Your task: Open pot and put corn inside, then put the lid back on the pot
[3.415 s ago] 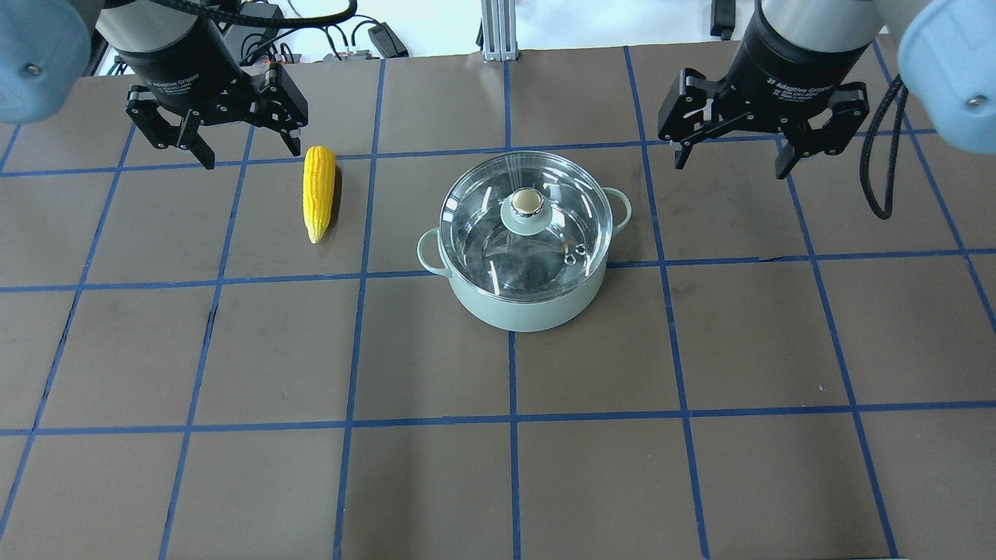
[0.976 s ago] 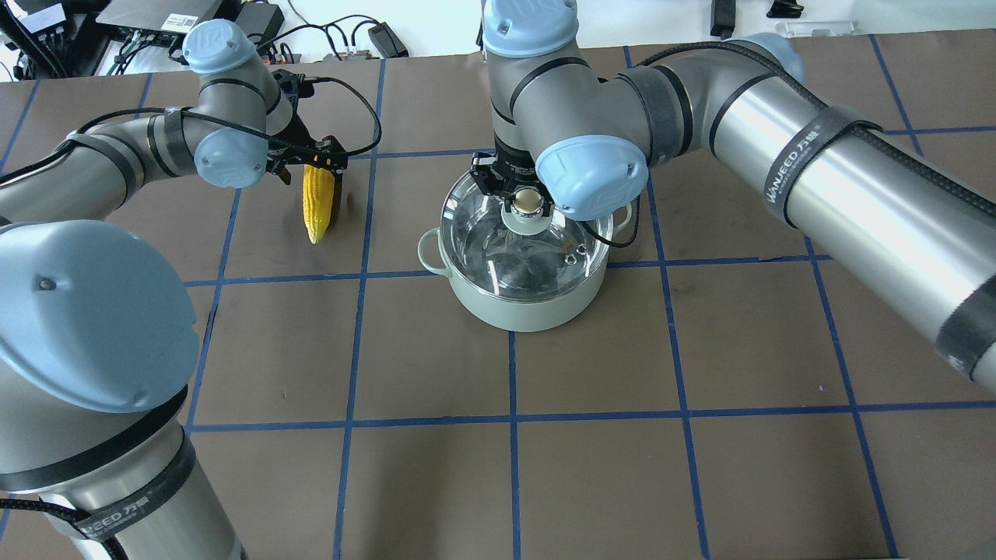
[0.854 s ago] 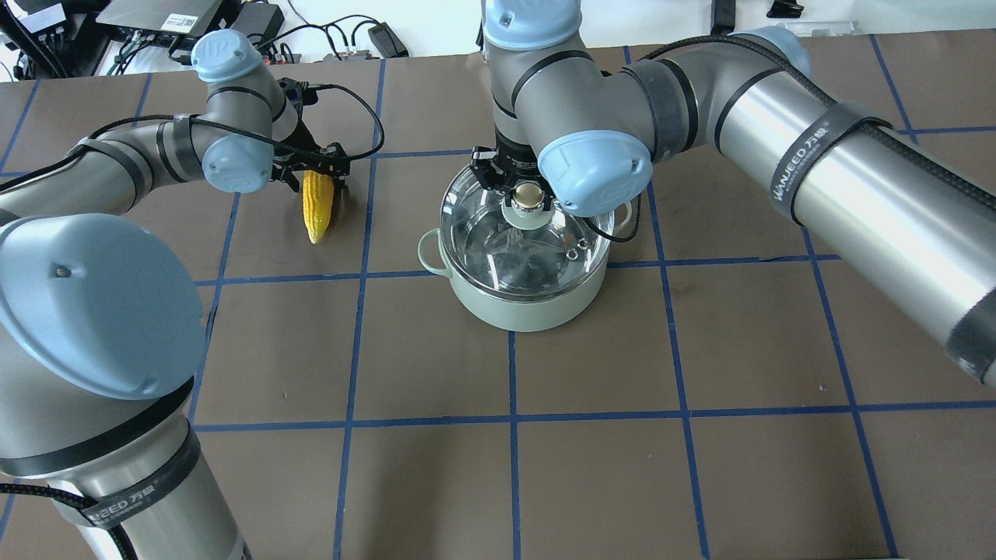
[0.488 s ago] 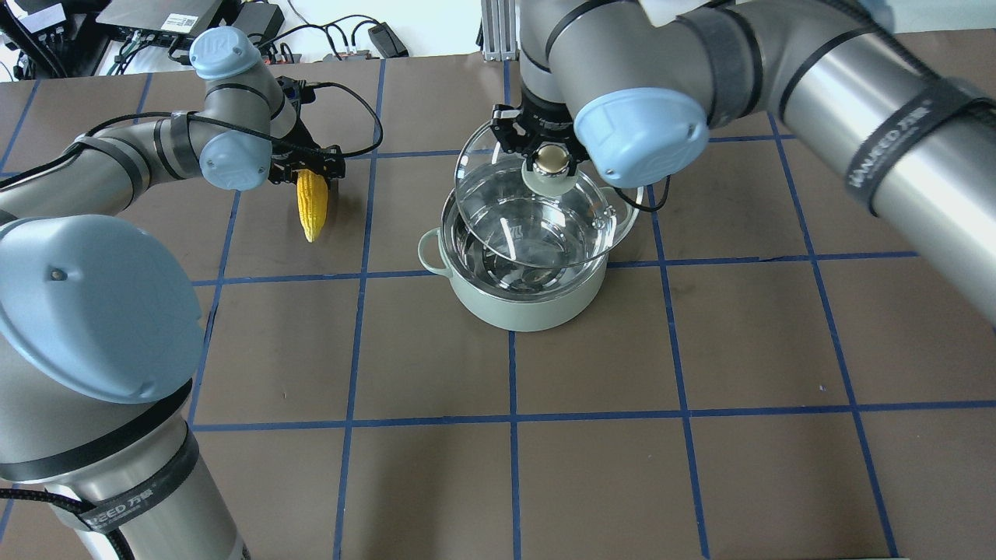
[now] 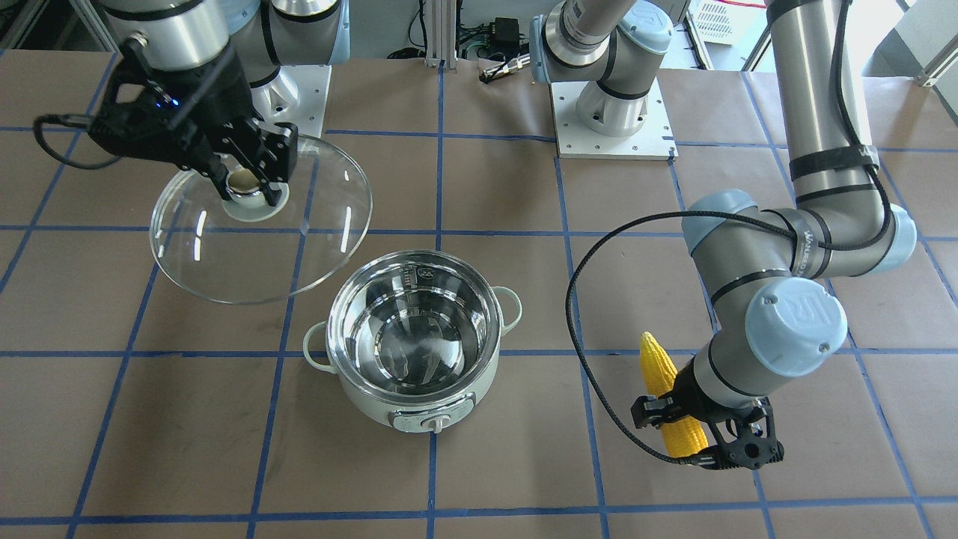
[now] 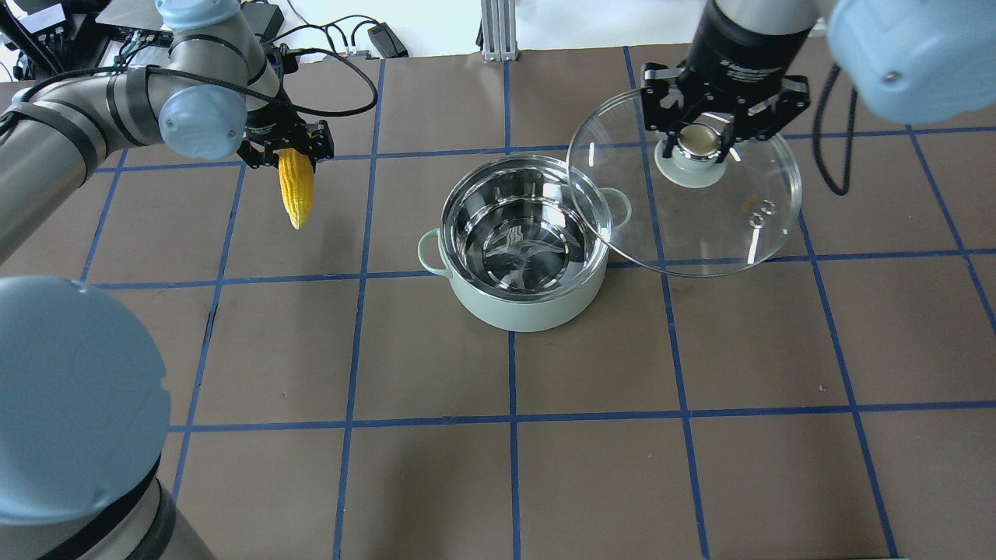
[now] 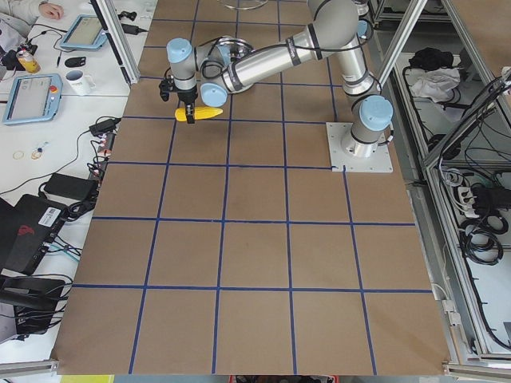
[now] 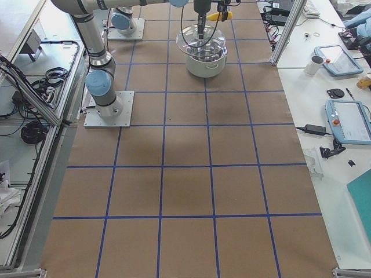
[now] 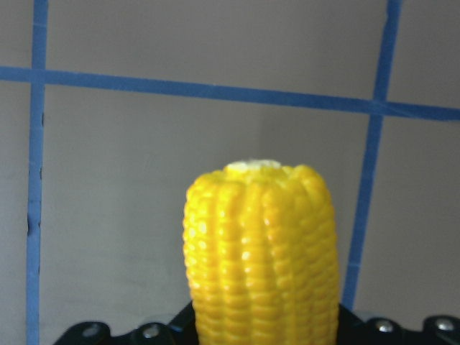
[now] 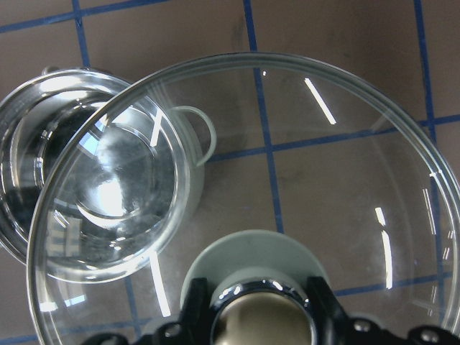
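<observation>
The mint-green pot (image 6: 529,313) stands open near the table's middle, its steel inside empty; it also shows in the front view (image 5: 367,404). My right gripper (image 6: 699,141) is shut on the gold knob of the glass lid (image 6: 724,233) and holds it in the air to the right of the pot, its edge overlapping the pot's rim. In the front view this gripper (image 5: 245,182) and lid (image 5: 224,254) are at the upper left. My left gripper (image 6: 289,153) is shut on the thick end of the yellow corn (image 6: 296,190), lifted off the table left of the pot, tip pointing toward me.
Cables and power bricks (image 6: 373,35) and an aluminium post (image 6: 498,31) lie along the far edge. The arms' base plates (image 5: 610,120) sit behind the pot in the front view. Brown paper with blue tape lines covers the table.
My right gripper has lifted the lid off the pot and carried it to the right. My left gripper has closed on the corn and raised it off the table.
</observation>
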Motion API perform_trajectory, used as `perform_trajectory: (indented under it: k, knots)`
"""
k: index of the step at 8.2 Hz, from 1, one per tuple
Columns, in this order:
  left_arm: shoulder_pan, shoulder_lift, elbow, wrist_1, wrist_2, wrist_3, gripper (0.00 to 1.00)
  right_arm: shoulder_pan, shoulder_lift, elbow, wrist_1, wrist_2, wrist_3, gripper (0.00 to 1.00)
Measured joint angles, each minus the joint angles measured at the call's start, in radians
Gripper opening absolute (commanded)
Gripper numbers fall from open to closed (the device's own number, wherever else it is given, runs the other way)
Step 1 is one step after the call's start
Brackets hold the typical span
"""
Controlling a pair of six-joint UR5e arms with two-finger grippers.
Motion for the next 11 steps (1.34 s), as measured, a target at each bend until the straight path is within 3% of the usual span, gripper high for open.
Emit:
perform_trajectory:
  k: [2, 5, 7, 11]
  knots:
    - [-0.097, 0.099, 0.000, -0.071, 0.006, -0.084, 0.00, -0.085, -0.071, 0.007, 0.111, -0.003, -0.125, 0.14]
    - [-0.321, 0.184, 0.000, -0.095, -0.004, -0.223, 0.00, -0.114, -0.087, 0.014, 0.136, -0.005, -0.156, 0.08]
    - [-0.422, 0.183, -0.004, -0.088, -0.013, -0.247, 0.00, -0.116, -0.088, 0.015, 0.138, -0.006, -0.159, 0.08]
    - [-0.468, 0.087, -0.006, -0.059, -0.078, -0.248, 0.00, -0.116, -0.088, 0.015, 0.141, -0.005, -0.162, 0.08]
